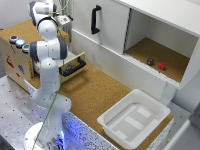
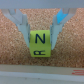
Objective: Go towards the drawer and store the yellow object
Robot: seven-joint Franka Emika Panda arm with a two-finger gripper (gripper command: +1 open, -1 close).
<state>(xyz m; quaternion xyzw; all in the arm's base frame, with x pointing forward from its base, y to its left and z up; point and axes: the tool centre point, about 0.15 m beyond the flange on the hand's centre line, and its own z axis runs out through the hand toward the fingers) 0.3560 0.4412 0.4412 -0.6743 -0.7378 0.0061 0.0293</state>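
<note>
I see my gripper [image 2: 39, 36] closing on the yellow lettered cube [image 2: 40, 44]; grasping step; next, lower it into the open drawer [image 1: 73, 66].

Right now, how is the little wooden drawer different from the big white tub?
The drawer is light wood with a black bar handle; the white tub is plain plastic with no handle. The drawer sticks out of a plywood box, partly hidden by the arm; the tub stands alone on the cork counter. Both are open on top.
</note>
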